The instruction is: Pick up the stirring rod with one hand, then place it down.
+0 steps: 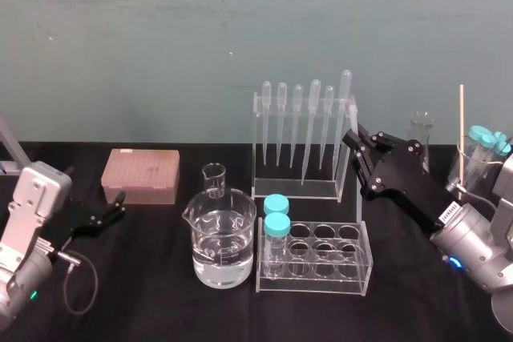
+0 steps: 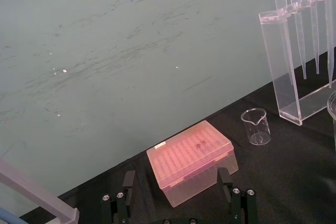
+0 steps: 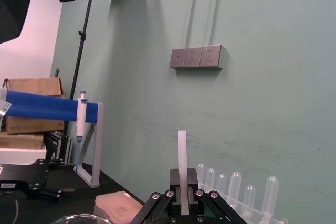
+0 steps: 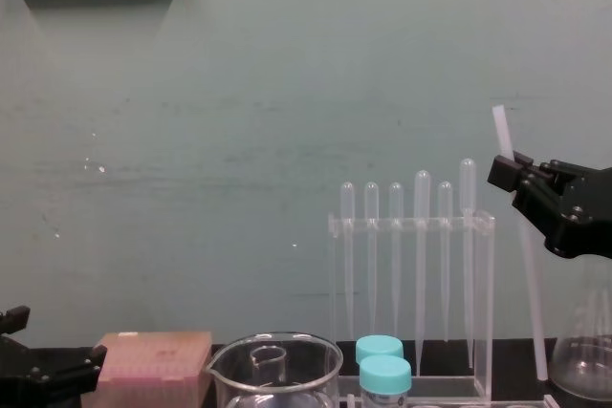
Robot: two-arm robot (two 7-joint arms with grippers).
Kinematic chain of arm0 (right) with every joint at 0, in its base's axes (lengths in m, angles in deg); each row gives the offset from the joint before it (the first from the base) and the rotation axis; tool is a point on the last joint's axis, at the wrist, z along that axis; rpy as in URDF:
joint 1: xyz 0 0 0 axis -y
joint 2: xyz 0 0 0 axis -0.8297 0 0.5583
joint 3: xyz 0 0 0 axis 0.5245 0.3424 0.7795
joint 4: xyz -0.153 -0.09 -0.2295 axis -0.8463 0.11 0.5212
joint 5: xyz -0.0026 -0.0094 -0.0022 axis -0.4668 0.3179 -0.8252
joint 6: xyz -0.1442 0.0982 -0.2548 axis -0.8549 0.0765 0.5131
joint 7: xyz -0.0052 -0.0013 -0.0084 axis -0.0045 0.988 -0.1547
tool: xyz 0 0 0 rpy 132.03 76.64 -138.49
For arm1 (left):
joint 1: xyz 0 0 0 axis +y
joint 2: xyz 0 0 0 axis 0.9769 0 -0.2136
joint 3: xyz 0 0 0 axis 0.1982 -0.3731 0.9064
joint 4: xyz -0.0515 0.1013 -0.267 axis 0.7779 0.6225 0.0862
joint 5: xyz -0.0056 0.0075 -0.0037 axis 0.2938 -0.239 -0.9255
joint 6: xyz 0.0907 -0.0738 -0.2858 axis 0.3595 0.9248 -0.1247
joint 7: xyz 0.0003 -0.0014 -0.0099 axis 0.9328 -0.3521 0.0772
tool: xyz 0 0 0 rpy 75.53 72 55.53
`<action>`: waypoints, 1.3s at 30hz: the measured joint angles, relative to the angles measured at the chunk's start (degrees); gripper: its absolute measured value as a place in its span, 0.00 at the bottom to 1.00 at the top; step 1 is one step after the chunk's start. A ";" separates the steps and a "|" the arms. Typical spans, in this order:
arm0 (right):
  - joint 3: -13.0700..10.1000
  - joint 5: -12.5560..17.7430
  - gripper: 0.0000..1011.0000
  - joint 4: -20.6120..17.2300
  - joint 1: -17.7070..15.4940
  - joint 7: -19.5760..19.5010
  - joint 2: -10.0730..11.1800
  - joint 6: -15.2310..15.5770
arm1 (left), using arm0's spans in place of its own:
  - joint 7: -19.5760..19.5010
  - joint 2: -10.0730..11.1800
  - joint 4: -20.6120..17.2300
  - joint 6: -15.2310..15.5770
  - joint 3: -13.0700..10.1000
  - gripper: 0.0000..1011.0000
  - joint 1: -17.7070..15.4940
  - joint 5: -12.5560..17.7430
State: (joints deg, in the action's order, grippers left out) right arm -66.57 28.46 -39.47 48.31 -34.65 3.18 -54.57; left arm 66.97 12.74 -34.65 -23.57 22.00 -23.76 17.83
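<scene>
- Rod in the air: the right gripper [image 4: 510,175] holds the stirring rod [image 4: 531,293] over the black worktop [image 1: 152,278], jaws clamped on it close to its upper end. The rod stands nearly upright with a slight tilt, between the clear pipette rack [image 4: 485,312] and a conical flask [image 4: 583,360].
- The left gripper [image 1: 120,206] sits low at the robot's left, near a pink tip box [image 1: 140,175], jaws apart and holding nothing.
- What could go wrong: the grip is high, so a long free length hangs below it. A quick swing of the arm could knock that length into the rack or the flask.
- A thin, smooth rod may also slide through the jaws. Once laid flat, it could roll toward the water-filled beaker [image 1: 223,246] or the test-tube rack [image 1: 317,258].
- Hard to make out: in the chest view the rod's lower tip ends low beside the flask, and whether it touches the worktop cannot be told.
- In the head view the pale rod blends into the rack's clear side.
- The right wrist view cuts off everything below the jaws, leaving a short stub above them.
</scene>
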 joint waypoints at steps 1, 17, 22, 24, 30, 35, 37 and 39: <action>0.00 0.00 0.07 0.00 0.00 0.00 0.00 0.00 | 0.00 0.00 0.00 0.00 0.00 0.99 0.00 0.00; 0.00 0.00 0.07 0.00 0.00 0.00 0.00 0.00 | 0.00 0.00 0.00 0.00 0.00 0.99 0.00 0.00; 0.00 0.00 0.07 0.00 0.00 0.00 0.00 0.00 | 0.00 0.00 0.00 0.00 0.00 0.99 0.00 0.00; 0.00 0.00 0.07 0.00 0.00 0.00 0.00 0.00 | 0.00 0.00 0.00 0.00 0.00 0.99 0.00 0.00; 0.00 0.00 0.07 0.00 0.00 0.00 0.00 0.00 | 0.00 0.00 0.00 0.00 0.00 0.99 0.00 0.00; 0.00 0.00 0.07 0.00 0.00 0.00 0.00 0.00 | 0.00 0.00 0.00 0.00 0.00 0.99 0.00 0.00; 0.00 0.00 0.07 0.00 0.00 0.00 0.00 0.00 | 0.00 0.00 0.00 0.00 0.00 0.99 0.00 0.00; 0.00 0.00 0.07 0.00 0.00 0.00 0.00 0.00 | 0.00 0.00 0.00 0.00 0.00 0.99 0.00 0.00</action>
State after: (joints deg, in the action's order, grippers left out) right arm -66.57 28.46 -39.46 48.31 -34.66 3.18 -54.57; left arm 66.97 12.74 -34.65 -23.57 22.00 -23.76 17.83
